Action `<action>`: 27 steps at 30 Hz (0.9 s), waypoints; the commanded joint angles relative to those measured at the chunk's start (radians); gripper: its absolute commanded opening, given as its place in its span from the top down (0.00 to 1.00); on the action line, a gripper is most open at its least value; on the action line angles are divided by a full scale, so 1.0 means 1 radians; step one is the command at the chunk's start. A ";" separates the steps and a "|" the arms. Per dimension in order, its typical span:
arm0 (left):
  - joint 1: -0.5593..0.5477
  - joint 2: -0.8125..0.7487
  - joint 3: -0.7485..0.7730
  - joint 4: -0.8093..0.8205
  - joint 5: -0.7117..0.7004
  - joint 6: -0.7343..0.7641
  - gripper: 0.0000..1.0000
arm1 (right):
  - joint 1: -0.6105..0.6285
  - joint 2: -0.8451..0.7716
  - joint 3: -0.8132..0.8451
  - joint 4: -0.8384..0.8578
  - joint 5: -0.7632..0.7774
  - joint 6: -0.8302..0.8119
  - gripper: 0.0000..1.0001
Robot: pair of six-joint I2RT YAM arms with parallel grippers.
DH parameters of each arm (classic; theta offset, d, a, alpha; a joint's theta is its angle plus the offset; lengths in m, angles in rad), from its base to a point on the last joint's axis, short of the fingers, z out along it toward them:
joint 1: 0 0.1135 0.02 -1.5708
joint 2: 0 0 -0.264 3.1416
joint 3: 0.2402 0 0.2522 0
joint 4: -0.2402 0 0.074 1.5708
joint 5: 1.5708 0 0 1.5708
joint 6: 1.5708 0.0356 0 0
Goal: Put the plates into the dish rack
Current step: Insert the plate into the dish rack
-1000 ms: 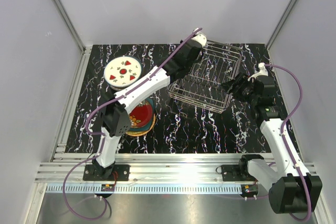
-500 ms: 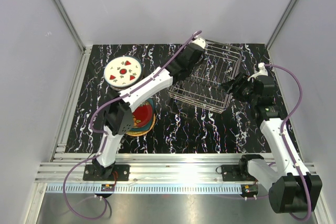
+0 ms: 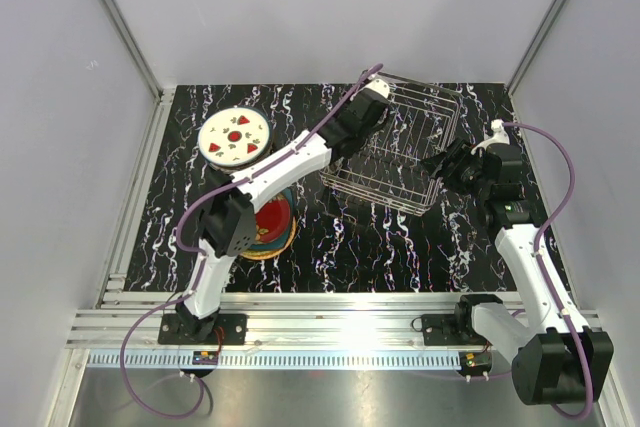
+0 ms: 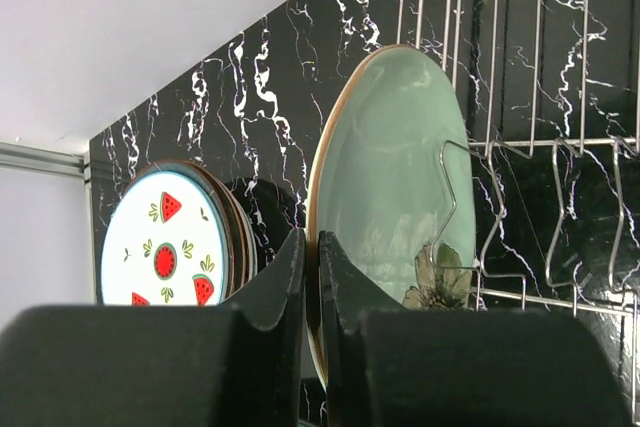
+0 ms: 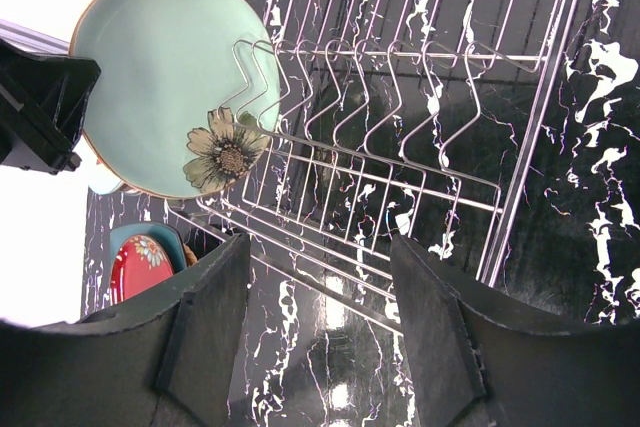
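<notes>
The left gripper (image 4: 311,247) is nearly closed, pinching the rim of the green plate (image 4: 390,177). This plate stands on edge at the far end of the rack (image 3: 395,162). The left arm is stretched far. The right gripper (image 5: 318,247) is wide, holding nothing, beside the rack.

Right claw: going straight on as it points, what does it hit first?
Probably the dish rack, its near wire side; the right claw is open and aimed at it. The mint-green plate stands farther in.
</notes>
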 commanded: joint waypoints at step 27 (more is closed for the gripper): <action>0.059 -0.134 -0.029 0.058 -0.013 -0.003 0.40 | -0.002 0.010 0.020 0.008 0.018 -0.015 0.31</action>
